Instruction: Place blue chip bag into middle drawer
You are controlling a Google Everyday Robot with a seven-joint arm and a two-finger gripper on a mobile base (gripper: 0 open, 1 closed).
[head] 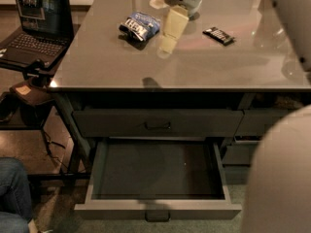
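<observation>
The blue chip bag [140, 26] lies crumpled on the grey tabletop [194, 64], toward the back left. My gripper [171, 33] hangs over the table just to the right of the bag, close beside it and not holding it. The middle drawer [158, 171] is pulled wide open below the table's front edge, and its dark floor is bare. A shut drawer with a curved handle [157, 125] sits above it.
A slim black candy bar wrapper [218, 35] lies right of the gripper. A laptop [39, 23] stands on a side stand at left. A person's knee [14, 193] is at bottom left. My own pale body [282, 178] fills the lower right and my arm [291, 18] the upper right.
</observation>
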